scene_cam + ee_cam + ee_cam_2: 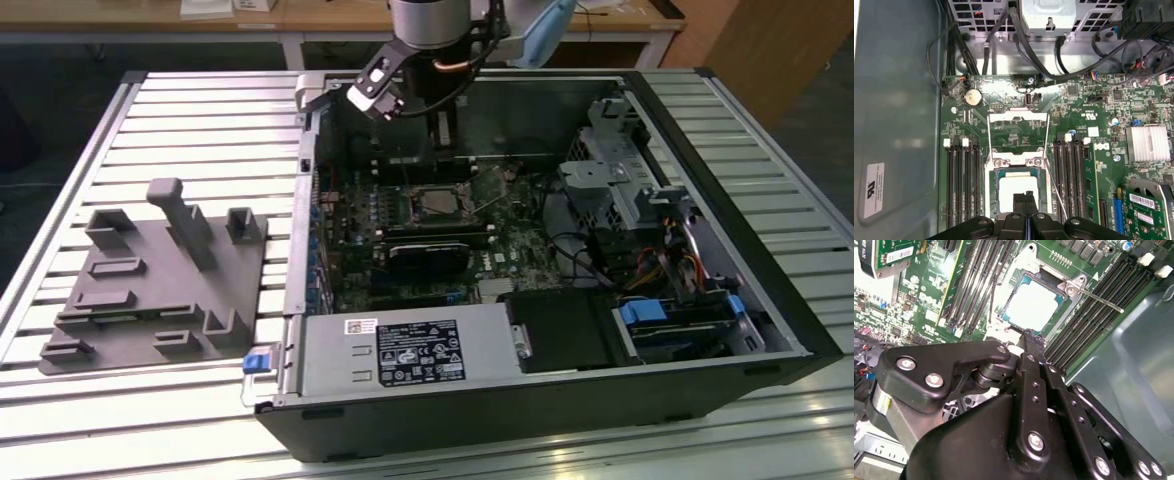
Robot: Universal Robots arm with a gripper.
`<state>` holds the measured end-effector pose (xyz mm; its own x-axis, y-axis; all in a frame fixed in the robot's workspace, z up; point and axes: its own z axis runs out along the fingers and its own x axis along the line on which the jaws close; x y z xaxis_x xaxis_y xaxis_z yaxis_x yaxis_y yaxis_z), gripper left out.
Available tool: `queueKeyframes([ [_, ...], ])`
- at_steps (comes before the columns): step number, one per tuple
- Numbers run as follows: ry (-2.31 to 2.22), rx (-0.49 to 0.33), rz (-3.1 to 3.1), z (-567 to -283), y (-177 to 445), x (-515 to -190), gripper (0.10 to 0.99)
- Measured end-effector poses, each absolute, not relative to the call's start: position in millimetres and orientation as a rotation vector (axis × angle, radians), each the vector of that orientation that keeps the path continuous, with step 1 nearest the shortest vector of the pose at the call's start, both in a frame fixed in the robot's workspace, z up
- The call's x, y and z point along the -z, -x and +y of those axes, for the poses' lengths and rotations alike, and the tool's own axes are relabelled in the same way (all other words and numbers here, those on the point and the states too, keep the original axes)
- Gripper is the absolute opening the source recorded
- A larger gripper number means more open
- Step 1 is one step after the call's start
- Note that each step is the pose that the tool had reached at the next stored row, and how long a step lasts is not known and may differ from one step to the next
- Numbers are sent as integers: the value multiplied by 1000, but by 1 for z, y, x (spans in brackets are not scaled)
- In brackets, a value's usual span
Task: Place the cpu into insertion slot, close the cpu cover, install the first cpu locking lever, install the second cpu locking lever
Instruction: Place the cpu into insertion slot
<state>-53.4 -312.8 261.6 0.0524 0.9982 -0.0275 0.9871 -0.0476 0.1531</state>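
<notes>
Okay, I see my jaws clenched on nothing over one edge of the cpu (1015,192), seated flat in the insertion slot (994,186), cpu cover (1017,116) lying open beyond its opposite edge.

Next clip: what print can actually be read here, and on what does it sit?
Little reads clearly.
Black label on the power supply: too small.
White sticker on the case wall: large UL mark readable, the rest blurred.
Barcode stickers on the card: too small.
Circuit board markings: DELL readable, most others too small.
</notes>
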Motion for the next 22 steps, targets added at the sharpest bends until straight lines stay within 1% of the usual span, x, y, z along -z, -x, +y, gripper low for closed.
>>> queueKeyframes([
  [6,-2182,-126,2075,-313,53,-262,106],
  [14,-2244,11,2138,-313,48,-261,106],
  [22,-2247,16,2139,-313,43,-261,106],
])
